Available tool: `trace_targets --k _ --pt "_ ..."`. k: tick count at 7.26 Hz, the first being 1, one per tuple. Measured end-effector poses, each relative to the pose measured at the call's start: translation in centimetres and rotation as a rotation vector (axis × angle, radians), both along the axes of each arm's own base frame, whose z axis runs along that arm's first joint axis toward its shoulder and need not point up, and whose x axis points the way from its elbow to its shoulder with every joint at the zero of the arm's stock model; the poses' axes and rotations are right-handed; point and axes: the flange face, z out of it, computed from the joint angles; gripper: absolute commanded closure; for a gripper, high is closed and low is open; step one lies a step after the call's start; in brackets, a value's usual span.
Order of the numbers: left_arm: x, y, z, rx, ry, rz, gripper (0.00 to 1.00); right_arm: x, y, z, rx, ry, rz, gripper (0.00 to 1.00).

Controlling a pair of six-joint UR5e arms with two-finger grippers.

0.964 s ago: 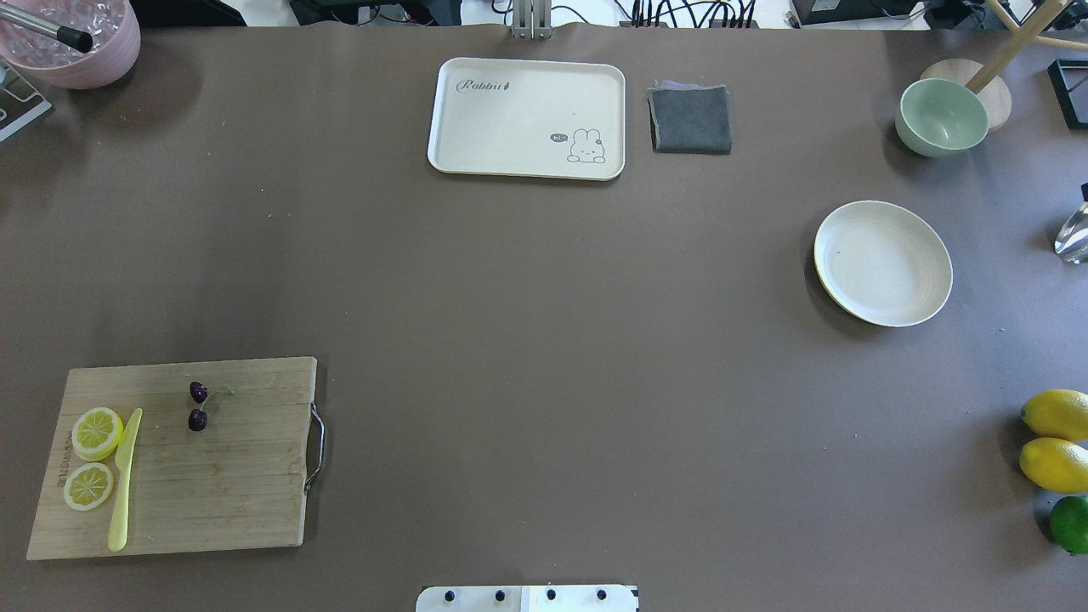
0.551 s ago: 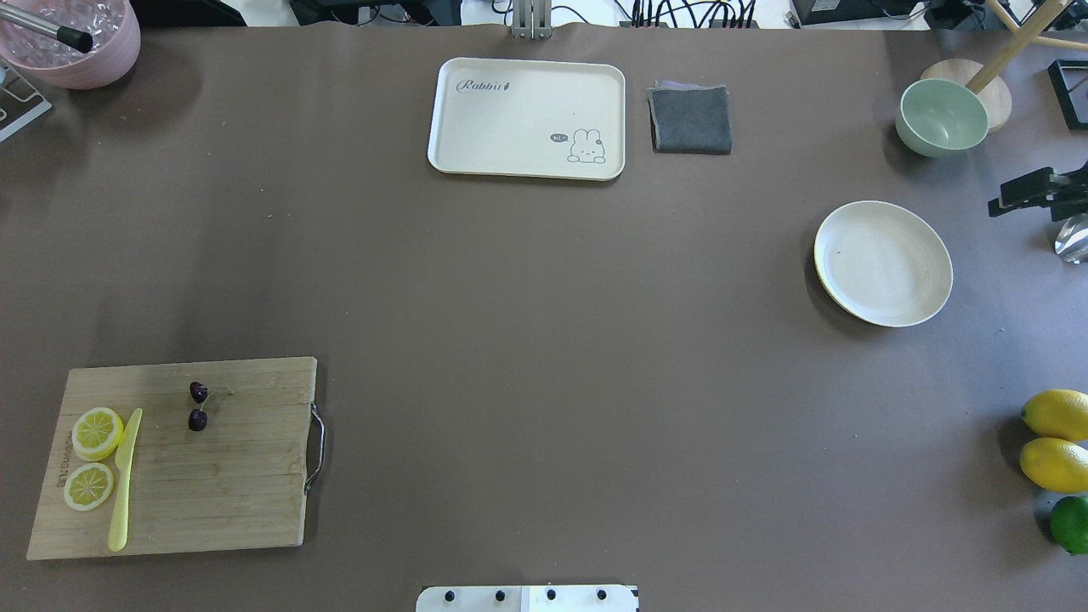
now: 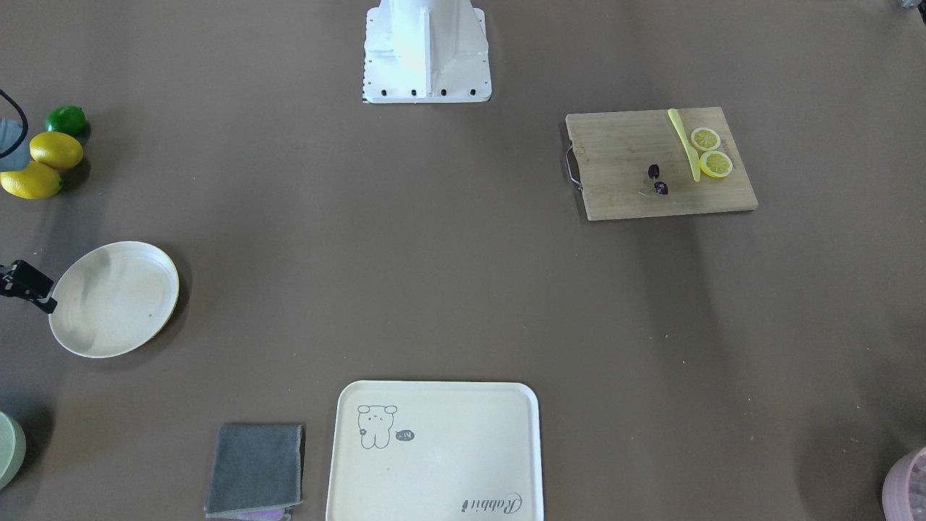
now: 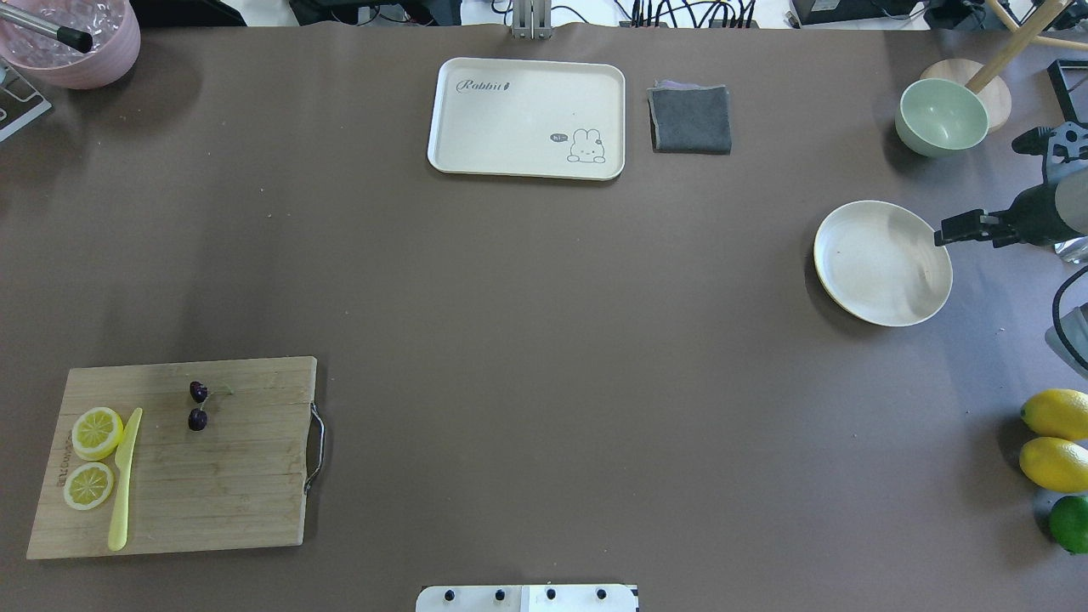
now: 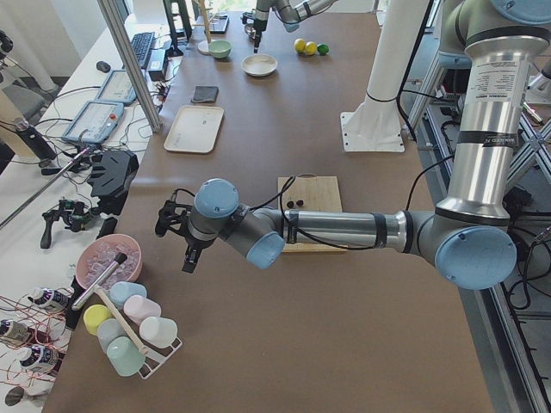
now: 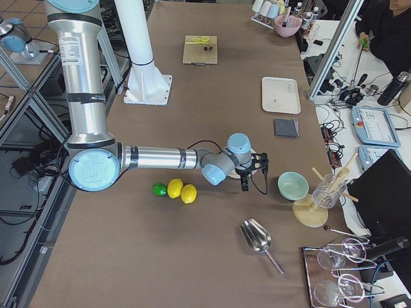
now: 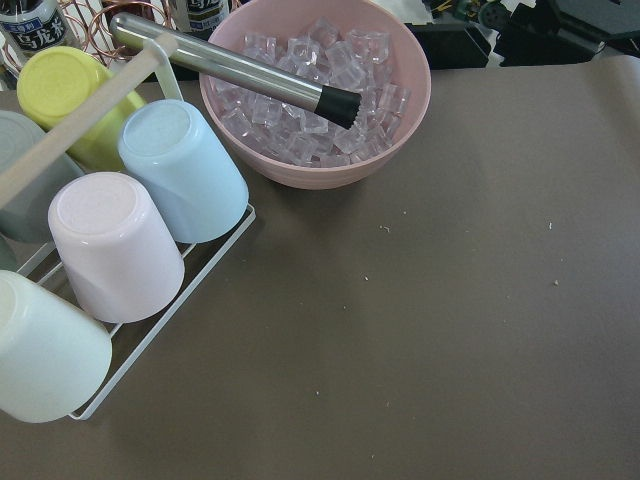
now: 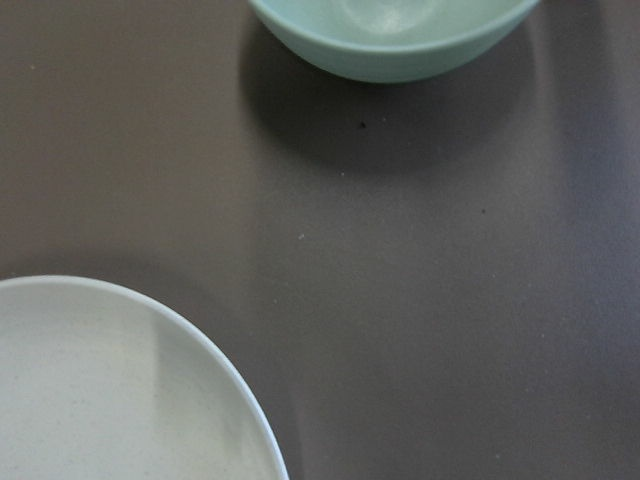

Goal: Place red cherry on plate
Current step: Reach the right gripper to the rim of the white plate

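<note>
The red cherry (image 4: 198, 392), two tiny dark fruits on a thin green stem, lies on the wooden cutting board (image 4: 238, 476) at the near left; it also shows as the red cherry (image 3: 660, 188). Far across the table, at the right, sits the round cream plate (image 4: 875, 263), empty. My right gripper (image 4: 942, 235) hovers at the plate's right rim; its jaws are seen side-on, so I cannot tell their state. In the exterior left view my left gripper (image 5: 188, 256) hangs over the table near the pink ice bowl (image 5: 108, 258), well away from the cherry; whether it is open I cannot tell.
Two lemon slices (image 4: 96, 432) and a yellow knife (image 4: 124, 480) share the board. A cream tray (image 4: 527, 110) and grey cloth (image 4: 690, 119) lie at the far middle. A green bowl (image 4: 942, 116) stands behind the plate. Lemons (image 4: 1054, 442) and a lime sit near right.
My right gripper has come in from the right edge and moved leftward and nearer, up to the plate's rim, throwing a shadow on the plate. The cherry has not moved.
</note>
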Motion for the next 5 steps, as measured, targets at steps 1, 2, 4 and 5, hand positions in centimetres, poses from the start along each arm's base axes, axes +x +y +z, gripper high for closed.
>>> trace_targets --k 1,2,4,5 --pt "0.1 0.0 0.0 0.001 0.000 0.001 0.01 -0.8 0.4 0.6 0.002 -0.001 -0.014 0.37" --pt "0.1 0.0 0.0 0.001 0.000 0.002 0.01 -1.5 0.7 0.7 0.004 -0.003 -0.027 0.91" --pt "0.1 -0.1 0.0 -0.001 0.000 0.003 0.01 -2.4 0.6 0.0 0.013 -0.013 -0.038 1.00" --pt "0.1 -0.1 0.0 -0.002 0.001 0.004 0.01 -2.7 0.6 -0.4 0.019 -0.017 -0.043 1.00"
